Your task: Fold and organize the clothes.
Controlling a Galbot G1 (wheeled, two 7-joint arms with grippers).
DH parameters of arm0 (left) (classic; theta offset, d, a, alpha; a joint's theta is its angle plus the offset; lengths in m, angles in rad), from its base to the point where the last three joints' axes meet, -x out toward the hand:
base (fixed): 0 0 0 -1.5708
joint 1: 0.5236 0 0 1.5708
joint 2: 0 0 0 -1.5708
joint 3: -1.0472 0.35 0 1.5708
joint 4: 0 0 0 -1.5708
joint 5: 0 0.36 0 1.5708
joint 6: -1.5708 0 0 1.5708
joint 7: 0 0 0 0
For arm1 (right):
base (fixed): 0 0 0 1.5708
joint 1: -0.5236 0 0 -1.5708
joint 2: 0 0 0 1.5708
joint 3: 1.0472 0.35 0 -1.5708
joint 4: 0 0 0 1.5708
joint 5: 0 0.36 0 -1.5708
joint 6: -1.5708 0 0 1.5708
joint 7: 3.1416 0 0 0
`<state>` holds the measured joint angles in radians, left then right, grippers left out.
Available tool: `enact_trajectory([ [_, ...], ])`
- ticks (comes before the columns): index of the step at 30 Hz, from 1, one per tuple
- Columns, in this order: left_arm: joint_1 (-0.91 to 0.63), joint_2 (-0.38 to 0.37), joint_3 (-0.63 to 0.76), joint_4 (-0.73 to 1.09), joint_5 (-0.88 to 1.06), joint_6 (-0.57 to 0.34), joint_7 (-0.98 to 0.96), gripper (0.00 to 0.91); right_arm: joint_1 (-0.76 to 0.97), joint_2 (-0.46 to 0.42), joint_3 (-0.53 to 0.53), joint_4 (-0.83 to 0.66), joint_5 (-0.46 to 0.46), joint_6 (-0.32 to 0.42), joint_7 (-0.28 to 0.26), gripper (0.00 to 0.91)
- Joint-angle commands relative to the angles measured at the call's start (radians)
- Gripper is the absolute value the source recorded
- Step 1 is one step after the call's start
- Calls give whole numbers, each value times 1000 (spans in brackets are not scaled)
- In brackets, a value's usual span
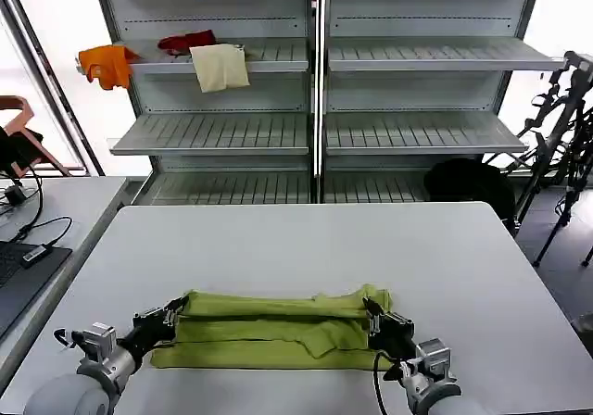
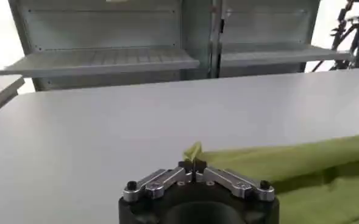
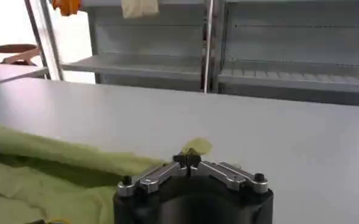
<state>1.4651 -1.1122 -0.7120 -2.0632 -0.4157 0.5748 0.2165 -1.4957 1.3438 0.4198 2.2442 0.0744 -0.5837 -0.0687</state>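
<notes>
Pinching the lime T-shirt [image 1: 278,330] at both ends — my left gripper [image 1: 174,315] clenched on its left edge, right gripper [image 1: 374,321] on its right — folded strip lying across the table's [image 1: 306,239] near side.

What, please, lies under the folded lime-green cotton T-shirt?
The lime-green cotton T-shirt lies on the white table; its folded layers hide anything between them. Both claws, left and right, pinch its ends.

White table [image 1: 306,248]: lime-green T-shirt [image 1: 278,330] lies folded into a long band along near edge, centred left to right. Far half bare.
</notes>
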Motion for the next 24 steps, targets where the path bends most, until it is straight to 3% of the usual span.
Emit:
enact_trajectory([
  [1, 32, -10, -2, -22, 50, 1, -8, 806, -35, 14, 1, -18, -188, 1, -8, 907],
  [2, 33, -13, -1, -27, 51, 1, -8, 907, -36, 17, 1, -22, -204, 1, -7, 907],
  [8, 34, -30, 4, -53, 54, 2, -21, 907, -37, 23, 4, -22, -263, 4, 11, 907],
  [15, 40, -55, -12, -97, 56, 1, -58, 907, -40, 27, 26, 5, -244, 6, 22, 907],
  [17, 40, -71, -23, -111, 24, -9, -94, 907, -39, 28, 41, 12, -189, 44, 30, 907],
  [20, 44, -99, -28, -112, -14, -38, -147, 907, -18, 36, 70, 11, -2, 200, 39, 907],
  [24, 84, -136, -18, -114, -23, -76, -188, 907, 41, 37, 100, 10, 137, 291, 41, 907],
])
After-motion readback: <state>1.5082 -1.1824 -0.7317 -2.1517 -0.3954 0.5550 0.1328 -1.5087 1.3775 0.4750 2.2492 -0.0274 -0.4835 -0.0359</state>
